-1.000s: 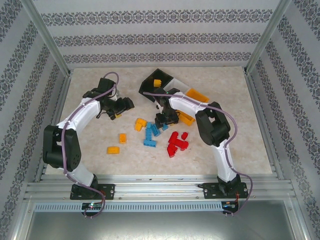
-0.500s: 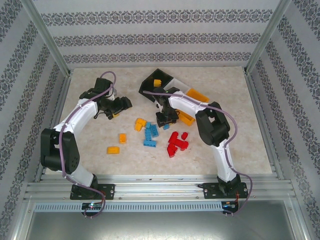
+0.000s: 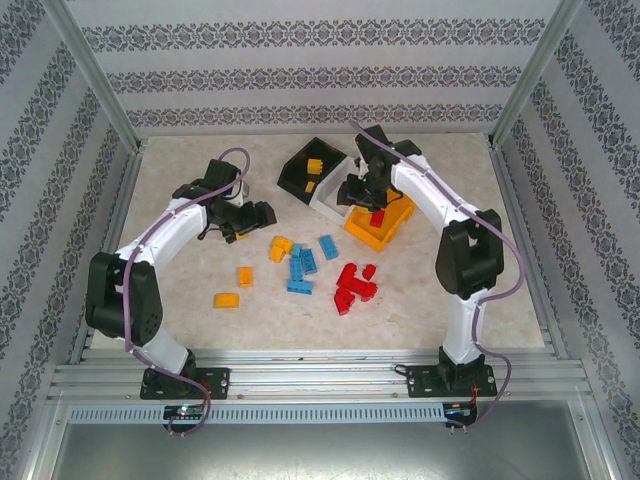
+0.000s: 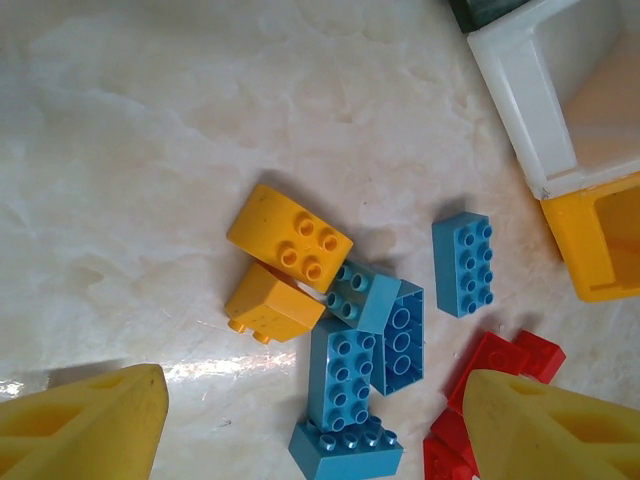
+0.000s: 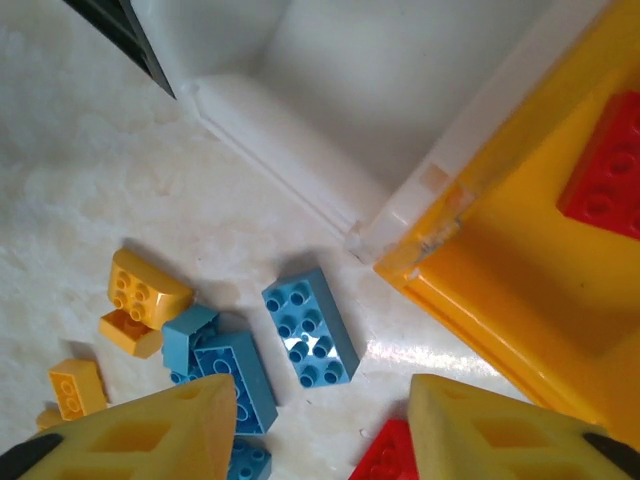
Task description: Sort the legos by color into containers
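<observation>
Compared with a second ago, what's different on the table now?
The right gripper left the bricks in the middle and swung back over the orange bin, jaws open. A red brick now shows inside that bin. The left gripper edged slightly right, open and empty. The loose bricks and the black bin stayed put.

legos (image 4: 463, 262): glossy plastic | orange bin (image 5: 520, 300) — smooth plastic, scuffed rim | table (image 4: 150, 130) — polished, marble-look sheen
</observation>
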{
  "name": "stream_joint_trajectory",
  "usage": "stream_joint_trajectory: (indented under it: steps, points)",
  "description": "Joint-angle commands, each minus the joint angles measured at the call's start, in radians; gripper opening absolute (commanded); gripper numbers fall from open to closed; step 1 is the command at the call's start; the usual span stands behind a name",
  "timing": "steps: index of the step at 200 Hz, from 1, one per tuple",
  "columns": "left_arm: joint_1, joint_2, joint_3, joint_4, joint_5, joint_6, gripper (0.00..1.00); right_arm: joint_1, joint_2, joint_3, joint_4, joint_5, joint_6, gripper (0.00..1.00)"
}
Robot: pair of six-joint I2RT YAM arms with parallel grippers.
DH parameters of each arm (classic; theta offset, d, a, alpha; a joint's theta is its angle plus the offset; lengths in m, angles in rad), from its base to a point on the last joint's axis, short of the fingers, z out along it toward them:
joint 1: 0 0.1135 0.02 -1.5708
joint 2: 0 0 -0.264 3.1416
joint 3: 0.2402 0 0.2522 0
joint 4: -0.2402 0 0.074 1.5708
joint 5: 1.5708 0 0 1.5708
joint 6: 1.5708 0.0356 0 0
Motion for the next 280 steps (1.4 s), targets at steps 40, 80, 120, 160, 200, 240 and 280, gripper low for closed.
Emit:
stream_joint_trajectory:
  steps: [40, 80, 120, 160, 200, 240, 280]
  points:
    - [-0.002, 0.0, -0.022, -0.021, -0.002, 0.009, 0.79, 0.197, 0.137, -0.002, -0.13, 0.102, -0.205, 0.59]
    - [-0.002, 0.016, 0.003, -0.045, 0.0, 0.02, 0.79, 0.221, 0.223, 0.014, -0.099, 0.15, -0.215, 0.59]
    - [-0.002, 0.012, 0.009, -0.067, -0.015, 0.033, 0.79, 0.231, 0.283, 0.048, -0.11, 0.22, -0.223, 0.58]
    - [-0.002, 0.019, 0.002, -0.056, -0.007, 0.022, 0.79, 0.224, 0.318, 0.057, -0.112, 0.237, -0.221, 0.56]
    - [-0.002, 0.028, 0.015, -0.057, -0.006, 0.022, 0.79, 0.205, 0.314, 0.068, -0.131, 0.274, -0.209, 0.56]
    - [-0.002, 0.036, 0.011, -0.047, -0.003, 0.013, 0.79, 0.222, 0.194, 0.019, -0.096, 0.22, -0.202, 0.55]
    - [-0.003, 0.042, 0.004, -0.02, 0.007, -0.008, 0.79, 0.229, 0.095, -0.035, -0.062, 0.206, -0.159, 0.56]
